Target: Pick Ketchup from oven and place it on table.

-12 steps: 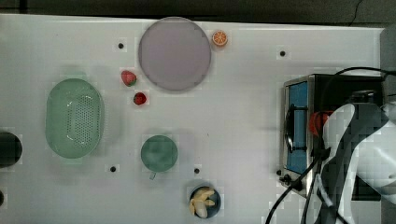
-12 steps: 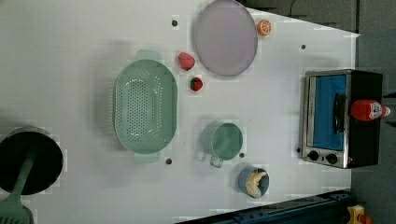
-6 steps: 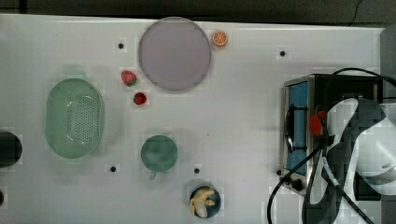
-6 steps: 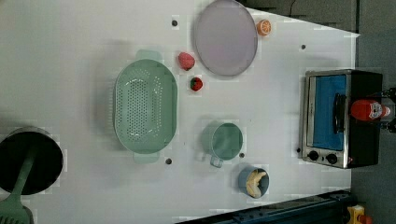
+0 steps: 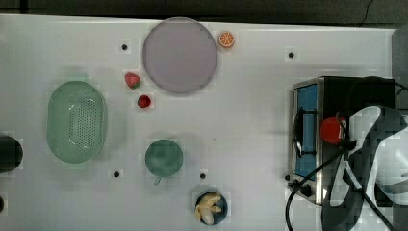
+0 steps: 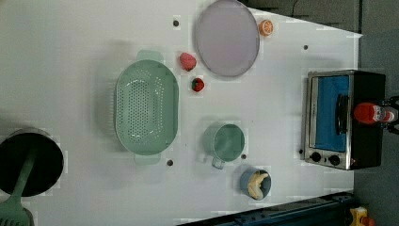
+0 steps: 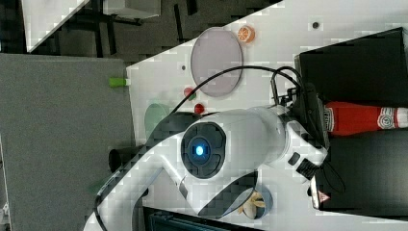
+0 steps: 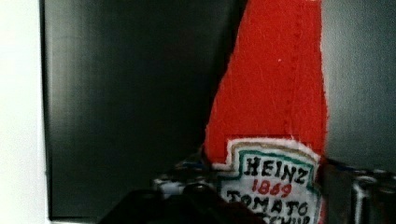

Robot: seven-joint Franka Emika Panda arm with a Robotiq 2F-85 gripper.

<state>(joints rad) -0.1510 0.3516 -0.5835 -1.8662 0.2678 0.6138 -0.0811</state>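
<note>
The Ketchup (image 5: pixel 331 130), a red bottle with a white shield label, lies on its side on the black top of the oven (image 5: pixel 357 91). The left view shows the Ketchup (image 6: pixel 369 113) to the right of the bluish glass door of the oven (image 6: pixel 329 117). My gripper (image 7: pixel 323 120) reaches in from the arm's side and closes on the lower part of the Ketchup (image 7: pixel 361 118). In the wrist view the fingers (image 8: pixel 336 186) press the label on both sides of the Ketchup (image 8: pixel 275 93). The white table (image 5: pixel 250 120) spreads out in front of the oven.
On the table sit a lilac plate (image 5: pixel 179 55), an orange slice (image 5: pixel 226 39), two strawberries (image 5: pixel 133 80), a green colander (image 5: pixel 77 121), a green cup (image 5: pixel 164 158) and a bowl with banana (image 5: pixel 209 208). A black cable (image 5: pixel 308 178) hangs by the oven's front.
The arm has shifted a little towards the bottle and the jaws have narrowed around it. The Ketchup lies in the same spot on the oven.
</note>
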